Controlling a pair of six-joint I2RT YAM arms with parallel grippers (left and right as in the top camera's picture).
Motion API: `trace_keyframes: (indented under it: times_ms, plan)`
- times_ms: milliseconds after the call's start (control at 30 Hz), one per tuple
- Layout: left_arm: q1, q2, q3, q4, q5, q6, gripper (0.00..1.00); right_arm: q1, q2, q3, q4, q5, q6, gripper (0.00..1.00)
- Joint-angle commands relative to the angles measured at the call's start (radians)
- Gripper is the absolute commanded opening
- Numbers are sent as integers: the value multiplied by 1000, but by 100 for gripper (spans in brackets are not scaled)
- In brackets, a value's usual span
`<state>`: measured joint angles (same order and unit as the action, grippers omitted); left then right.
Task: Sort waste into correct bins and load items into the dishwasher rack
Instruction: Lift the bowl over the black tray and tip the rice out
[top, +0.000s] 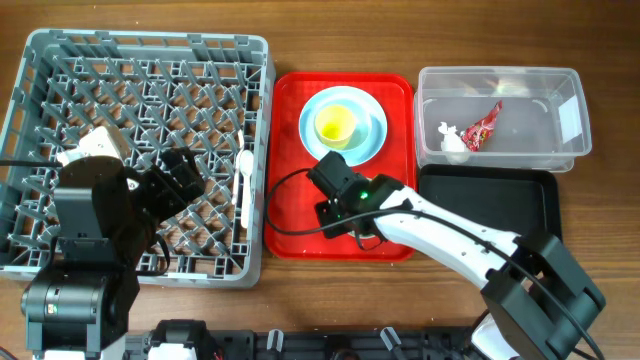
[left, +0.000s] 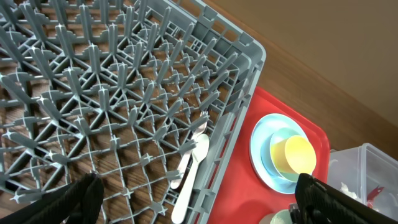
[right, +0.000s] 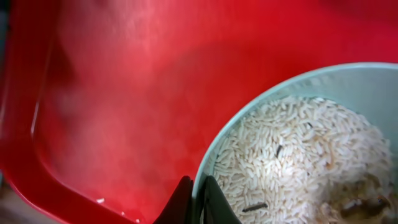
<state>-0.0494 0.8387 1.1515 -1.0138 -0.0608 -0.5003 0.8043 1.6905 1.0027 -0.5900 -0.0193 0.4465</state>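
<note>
Step in hand: clearing food scraps.

Right jaws (right: 198, 196) are clamped thin on the near rim of the pale green bowl (right: 348, 81), one finger inside the wall and one outside. The bowl sits on the red tray (right: 124, 93), at its front edge, and is well filled with rice (right: 298, 155) and a few dark bits.

Left jaws (left: 199, 202) are spread wide and hold nothing. They hang over the dishwasher rack (top: 150, 40), left of the red tray.

- Fork (left: 198, 127) and spoon (left: 194, 165): in the rack, along the wall nearest the red tray.
- Plate (top: 372, 135) with yellow cup (top: 336, 123) on it: back half of the red tray, not yet loaded.
- Wrapper (top: 483, 125) and tissue (top: 452, 140): in the clear tub (top: 570, 120), right of the red tray.
- Black tray (top: 490, 200): right of the red tray, looks bare.

Next, as I judge it: lift the bowl level, carry it right to the clear tub, tip the rice out (a rim pinch on a loaded bowl may swing, so go slowly). Then the bowl goes to the rack.
</note>
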Motion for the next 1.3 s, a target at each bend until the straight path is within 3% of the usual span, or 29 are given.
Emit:
trace_keyframes:
  times_ms: [0, 633, 867, 1067, 1267]
  plan:
    - [7, -2, 14, 2, 4, -9, 100, 0, 13, 14, 2, 2, -26, 4]
    - [7, -2, 14, 2, 4, -10, 100, -1, -134, 224, -340, 313, 5, 4]
    - [7, -2, 14, 2, 4, -9, 100, -2, -203, 224, -526, 609, 216, 4]
    - [7, -2, 14, 2, 4, -10, 100, -67, -248, 224, -549, 508, 238, 4]
    - [7, -2, 14, 2, 4, -10, 100, -250, -298, 223, -582, 430, 210, 4]
